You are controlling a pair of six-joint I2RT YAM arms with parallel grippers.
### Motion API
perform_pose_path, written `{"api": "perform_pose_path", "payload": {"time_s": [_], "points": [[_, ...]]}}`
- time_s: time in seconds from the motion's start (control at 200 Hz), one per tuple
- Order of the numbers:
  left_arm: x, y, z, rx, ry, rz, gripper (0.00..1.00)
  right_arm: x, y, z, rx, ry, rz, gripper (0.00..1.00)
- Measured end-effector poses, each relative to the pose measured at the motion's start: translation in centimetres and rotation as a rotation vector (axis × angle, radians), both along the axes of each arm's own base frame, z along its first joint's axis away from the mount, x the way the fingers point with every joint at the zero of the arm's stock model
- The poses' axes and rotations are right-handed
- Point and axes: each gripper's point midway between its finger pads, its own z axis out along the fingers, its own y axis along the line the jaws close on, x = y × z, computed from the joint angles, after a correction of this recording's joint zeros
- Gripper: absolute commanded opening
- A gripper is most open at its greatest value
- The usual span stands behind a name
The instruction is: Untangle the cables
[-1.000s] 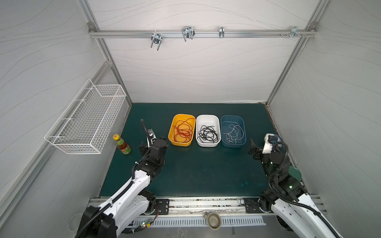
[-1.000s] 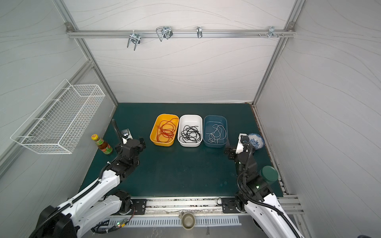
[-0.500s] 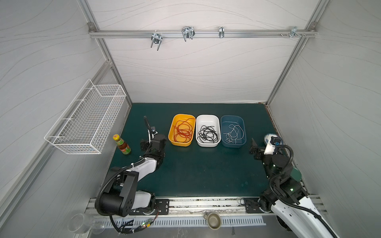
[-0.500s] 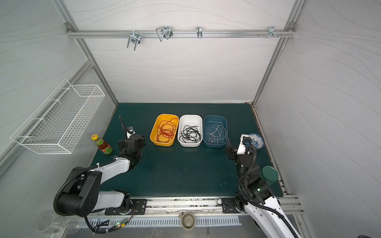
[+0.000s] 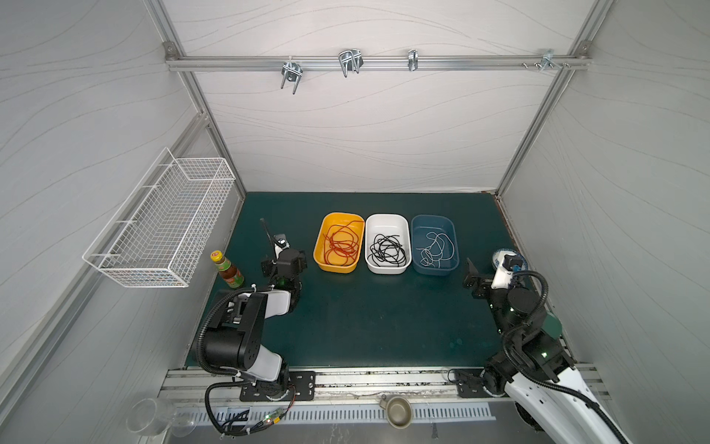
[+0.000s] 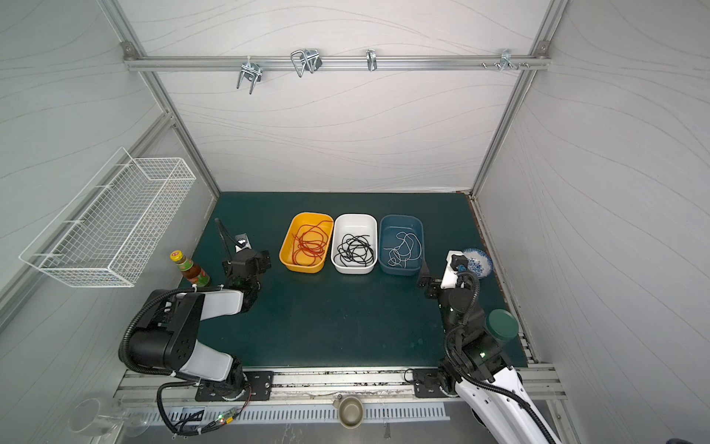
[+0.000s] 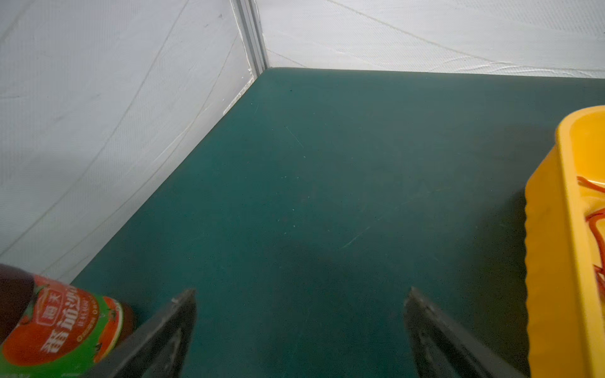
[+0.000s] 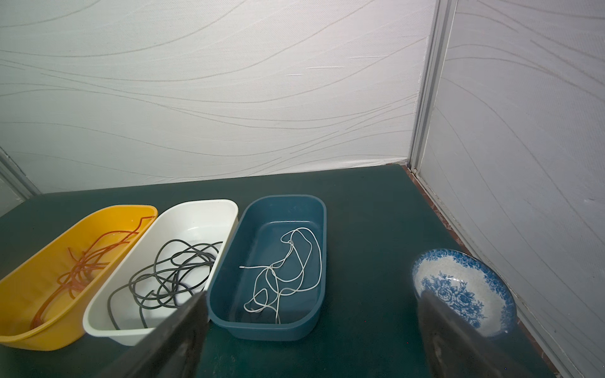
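Convention: 12 o'clock toward the far wall.

In both top views: thin, loopy red cable (image 5: 342, 244) inside the yellow rectangular plastic tray (image 5: 334, 270); thin, loopy black cable (image 5: 386, 250) inside the white rectangular plastic tray (image 5: 386, 273); thin, loopy white cable (image 5: 436, 250) inside the dark blue rectangular plastic tray (image 5: 434, 274). Trays side by side, long axes along the 12–6 line. No cable crossing into a neighbouring tray; untangling judged complete or nearly so. From the left gripper (image 5: 273, 234): red cable at 3 o'clock, nearest. From the right gripper (image 6: 436, 269): white cable at 10 o'clock, nearest. Black cable roughly midway between both.

Left wrist view. Jaws of the left gripper (image 7: 301, 291) spread wide, nothing between them. Just beside one finger, the yellow tray (image 7: 556, 261) with the red cable (image 7: 595, 225) in it; beside the opposite finger, a glass sauce bottle with red-and-green label (image 7: 65, 327).

Right wrist view. Jaws of the right gripper (image 8: 314, 294) spread wide, empty. Directly ahead, the blue tray (image 8: 281, 330), white cable (image 8: 284, 271) loose on its floor; blue-and-white patterned ceramic bowl (image 8: 458, 288) beyond one finger. For any further pick: red to the left arm, white to the right.
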Motion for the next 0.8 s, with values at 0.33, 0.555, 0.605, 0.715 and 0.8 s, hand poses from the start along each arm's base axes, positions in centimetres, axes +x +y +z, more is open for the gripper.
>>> {"api": "perform_pose_path", "payload": {"time_s": [0.33,0.555,0.605,0.715,0.8], "points": [[0.7,-0.8,-1.0,-0.072,-0.017,-0.084,1.0,0.1,-0.2,-0.1,0.003,0.001,-0.017,0.99],[0.9,-1.0,-0.9,-0.08,-0.026,-0.099,1.0,1.1,-1.8,-1.6,0.048,-0.005,-0.144,0.99],[0.9,-1.0,-0.8,-0.081,-0.029,-0.101,1.0,1.3,-2.3,-2.0,0.051,-0.001,-0.178,0.99],[0.9,-1.1,-0.8,-0.082,-0.032,-0.103,1.0,2.2,-3.7,-2.7,0.044,0.022,-0.262,0.99],[1.0,-1.1,-0.7,-0.082,-0.035,-0.103,1.0,3.0,-4.8,-3.9,0.034,0.062,-0.32,0.99]]}}
